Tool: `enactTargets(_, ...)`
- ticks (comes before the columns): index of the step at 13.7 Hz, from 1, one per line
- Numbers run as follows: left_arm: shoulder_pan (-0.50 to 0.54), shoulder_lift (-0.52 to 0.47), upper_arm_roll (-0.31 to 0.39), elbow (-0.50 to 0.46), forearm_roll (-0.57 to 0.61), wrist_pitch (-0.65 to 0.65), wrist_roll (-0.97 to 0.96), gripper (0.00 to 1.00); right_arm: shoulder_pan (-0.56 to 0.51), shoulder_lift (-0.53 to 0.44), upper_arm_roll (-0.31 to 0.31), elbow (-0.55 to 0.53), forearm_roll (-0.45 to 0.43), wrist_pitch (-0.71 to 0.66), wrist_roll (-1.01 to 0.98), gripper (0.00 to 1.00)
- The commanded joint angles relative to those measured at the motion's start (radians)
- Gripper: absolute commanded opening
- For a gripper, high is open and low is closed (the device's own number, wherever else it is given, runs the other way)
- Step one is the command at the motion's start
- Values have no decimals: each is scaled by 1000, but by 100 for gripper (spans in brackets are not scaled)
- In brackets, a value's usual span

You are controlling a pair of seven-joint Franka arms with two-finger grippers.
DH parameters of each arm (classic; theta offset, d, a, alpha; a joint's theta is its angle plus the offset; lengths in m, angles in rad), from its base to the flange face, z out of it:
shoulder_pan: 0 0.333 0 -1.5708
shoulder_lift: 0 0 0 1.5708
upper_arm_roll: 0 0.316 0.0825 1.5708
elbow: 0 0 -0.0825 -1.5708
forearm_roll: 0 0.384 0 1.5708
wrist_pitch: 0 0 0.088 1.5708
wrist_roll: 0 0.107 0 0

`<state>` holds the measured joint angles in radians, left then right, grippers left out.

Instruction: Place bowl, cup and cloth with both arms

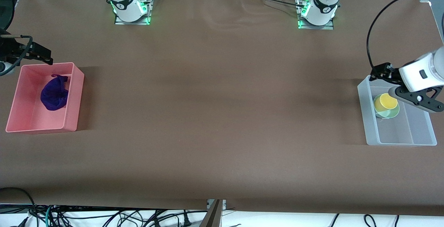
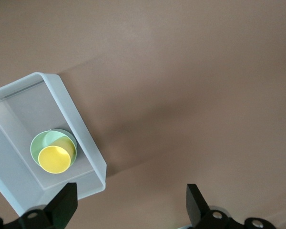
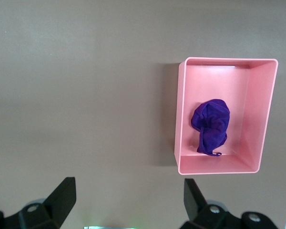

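Observation:
The yellow cup (image 1: 385, 103) stands inside the mint-green bowl (image 1: 392, 113), and both are in the clear plastic bin (image 1: 402, 143) at the left arm's end of the table. My left gripper (image 1: 381, 71) is open and empty, up in the air over the bin's edge that faces the arm bases. The left wrist view shows its open gripper (image 2: 131, 193), the cup (image 2: 54, 160), the bowl (image 2: 45, 141) and the bin (image 2: 71, 109). The purple cloth (image 1: 53, 97) lies crumpled in the pink bin (image 1: 71, 105) at the right arm's end. My right gripper (image 1: 41, 54) is open and empty over that bin's edge. The right wrist view shows its open gripper (image 3: 128, 188), the cloth (image 3: 210, 124) and the pink bin (image 3: 180, 119).
The two arm bases (image 1: 131, 10) (image 1: 316, 14) with green lights stand along the table edge farthest from the front camera. A black cable (image 1: 373, 29) loops above the left arm. Loose cables (image 1: 104, 216) hang below the table's nearest edge.

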<state>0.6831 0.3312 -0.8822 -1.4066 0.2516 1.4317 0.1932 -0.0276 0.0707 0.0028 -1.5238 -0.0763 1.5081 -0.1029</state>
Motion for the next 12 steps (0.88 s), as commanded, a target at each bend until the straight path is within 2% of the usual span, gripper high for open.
enactTargets(1,-147,-107,116,2,-8,-28,-78,100,-8,9,5,25,12,-8,3,100)
enactTargets(3,-290,-150,280,-8,-27,-20,-101,100,-8,9,5,25,12,-8,3,100)
enactTargets(5,-432,-184,524,-52,-189,2,-101,100,-8,9,3,25,12,-8,3,100)
enactTargets(7,-587,-282,737,-214,-271,125,-104,100,-8,9,5,25,10,-8,3,100)
enactTargets(8,-646,-335,788,-304,-273,206,-107,100,-9,9,5,25,10,-8,3,100)
enactTargets(9,-669,-380,804,-371,-273,266,-122,100,-9,9,5,25,10,-8,3,100)
enactTargets(12,-729,-411,818,-408,-261,283,-277,100,-9,9,3,25,10,-6,2,100)
